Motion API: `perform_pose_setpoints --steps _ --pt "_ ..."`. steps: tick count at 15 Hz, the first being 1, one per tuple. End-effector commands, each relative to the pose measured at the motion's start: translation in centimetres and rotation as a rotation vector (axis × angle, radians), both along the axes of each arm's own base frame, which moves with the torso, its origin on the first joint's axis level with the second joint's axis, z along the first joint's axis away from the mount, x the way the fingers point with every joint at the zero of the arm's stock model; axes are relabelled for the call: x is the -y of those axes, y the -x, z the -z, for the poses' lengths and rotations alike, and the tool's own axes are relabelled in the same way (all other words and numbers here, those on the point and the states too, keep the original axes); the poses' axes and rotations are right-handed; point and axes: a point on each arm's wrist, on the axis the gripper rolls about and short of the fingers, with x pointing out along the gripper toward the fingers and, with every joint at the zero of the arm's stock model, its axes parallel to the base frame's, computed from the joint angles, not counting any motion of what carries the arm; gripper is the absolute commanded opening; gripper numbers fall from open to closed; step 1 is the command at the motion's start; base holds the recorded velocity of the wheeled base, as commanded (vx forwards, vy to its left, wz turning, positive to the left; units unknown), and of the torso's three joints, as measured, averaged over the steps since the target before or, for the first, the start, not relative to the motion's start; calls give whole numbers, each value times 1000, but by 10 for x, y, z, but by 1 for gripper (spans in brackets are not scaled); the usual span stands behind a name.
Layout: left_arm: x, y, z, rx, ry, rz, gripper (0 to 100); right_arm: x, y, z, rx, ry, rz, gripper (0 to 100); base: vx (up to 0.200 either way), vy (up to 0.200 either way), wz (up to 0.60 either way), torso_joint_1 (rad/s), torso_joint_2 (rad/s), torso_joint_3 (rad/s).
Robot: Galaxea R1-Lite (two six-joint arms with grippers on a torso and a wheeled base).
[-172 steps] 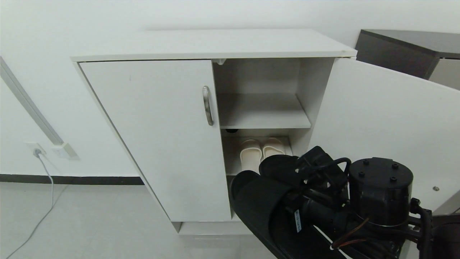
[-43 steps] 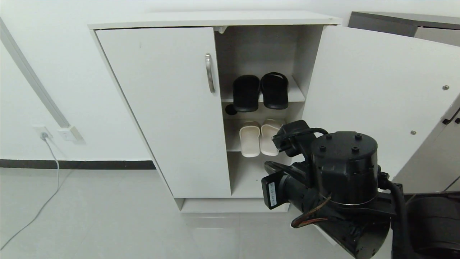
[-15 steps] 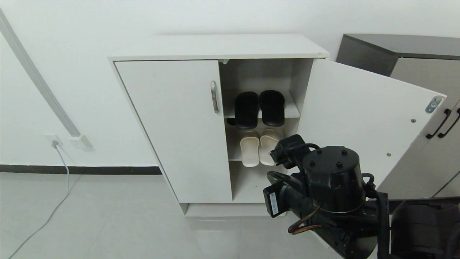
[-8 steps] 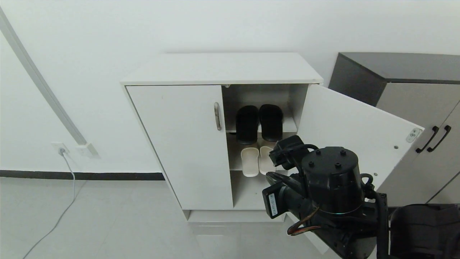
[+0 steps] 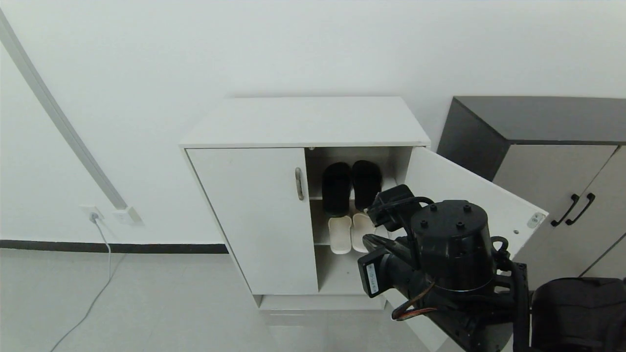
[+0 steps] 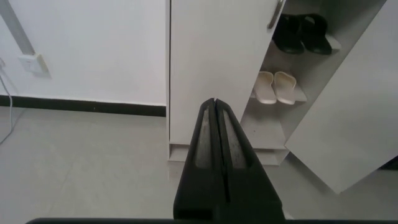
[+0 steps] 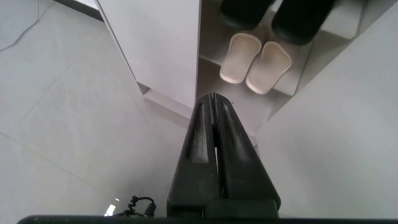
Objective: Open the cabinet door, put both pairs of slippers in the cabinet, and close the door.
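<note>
The white cabinet [image 5: 303, 122] stands against the far wall with its left door [image 5: 249, 220] shut and its right door [image 5: 464, 195] swung open towards the near right. Inside the open half, the black slippers [image 5: 351, 186] lie side by side on the upper shelf. The cream slippers [image 5: 349, 233] lie side by side on the shelf below them.

11.5 s ago the black pair was up in front of the right arm, near the camera, and the upper shelf was bare. By 2.9 s ago the pair lay on that shelf, and it has not shifted since. The cream pair has kept its place throughout.

Over the last second the whole head view has shifted. The cabinet now sits lower and smaller in it, with more wall above, so the camera has drawn back rather than the furniture moving. The right door is open as before.

The right gripper [image 7: 214, 98] hangs in front of the open half, its fingers pressed together and holding nothing. The left gripper [image 6: 214, 101] hangs before the closed left door, fingers likewise pressed together and empty.

A grey cabinet [image 5: 538, 146] stands to the right, and a wall socket [image 5: 90, 213] with a trailing cable [image 5: 93, 293] to the left.
</note>
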Motion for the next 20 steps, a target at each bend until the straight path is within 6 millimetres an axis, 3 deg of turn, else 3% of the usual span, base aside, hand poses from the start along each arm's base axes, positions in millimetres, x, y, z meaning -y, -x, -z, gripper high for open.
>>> perform_pose_setpoints --steps 1,13,20 --pt "0 0 0 0 0 -1 0 0 0 0 0 0 -2 0 0 0 0 217 -535 -315" --pt "0 0 0 -2 -3 1 0 4 -6 -3 6 -8 18 0 0 0 0 237 -541 -309" --pt "0 0 0 0 -1 1 0 6 -9 -1 2 1 14 0 0 0 0 62 -131 -71"
